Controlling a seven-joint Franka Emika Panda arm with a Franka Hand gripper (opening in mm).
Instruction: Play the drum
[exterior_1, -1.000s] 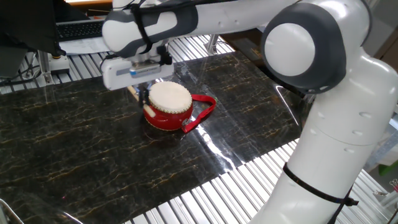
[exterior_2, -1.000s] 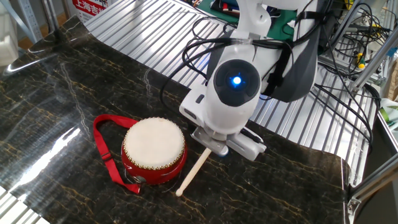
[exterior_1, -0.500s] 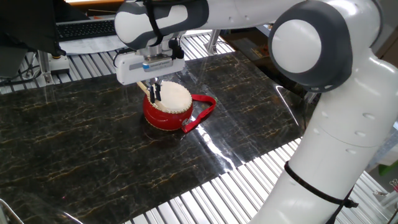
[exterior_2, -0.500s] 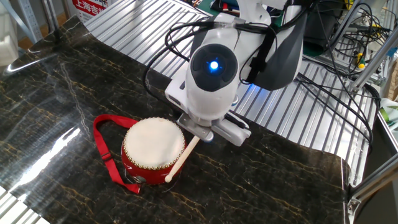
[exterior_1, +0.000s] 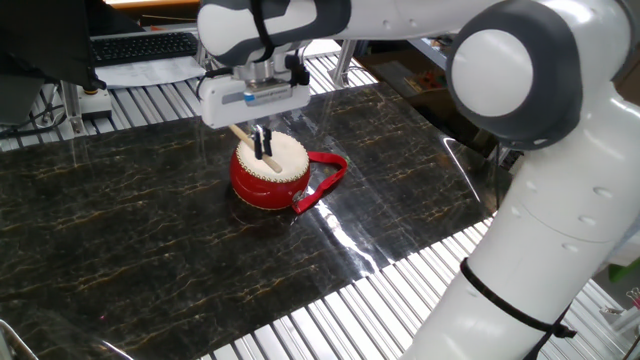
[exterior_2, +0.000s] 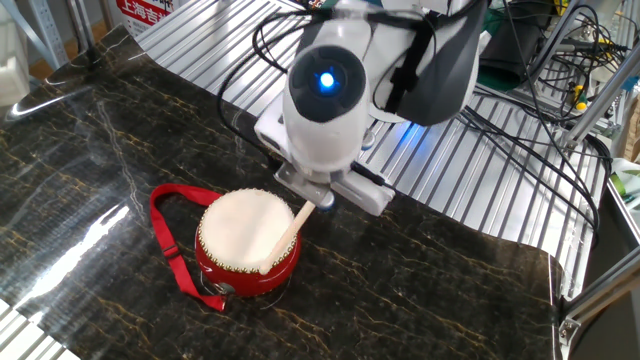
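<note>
The drum (exterior_1: 270, 175) (exterior_2: 246, 243) is a squat red one with a cream skin, a studded rim and a red strap loop (exterior_1: 331, 178) (exterior_2: 170, 237). It stands on the dark marble tabletop. My gripper (exterior_1: 262, 142) hangs just above the drum's skin, shut on a thin pale wooden stick (exterior_1: 243, 137) (exterior_2: 284, 234). The stick slants down across the skin, its far tip near the drum's rim. In the other fixed view the wrist hides the fingers.
The dark marble slab (exterior_1: 130, 230) lies on a ribbed metal table (exterior_2: 470, 185). A keyboard (exterior_1: 140, 45) sits at the back left. Cables (exterior_2: 540, 150) trail behind the arm's base. The arm's large white body (exterior_1: 560, 200) fills the right side.
My gripper has risen and moved over the drum, carrying the stick from beside the drum on the table to across its skin.
</note>
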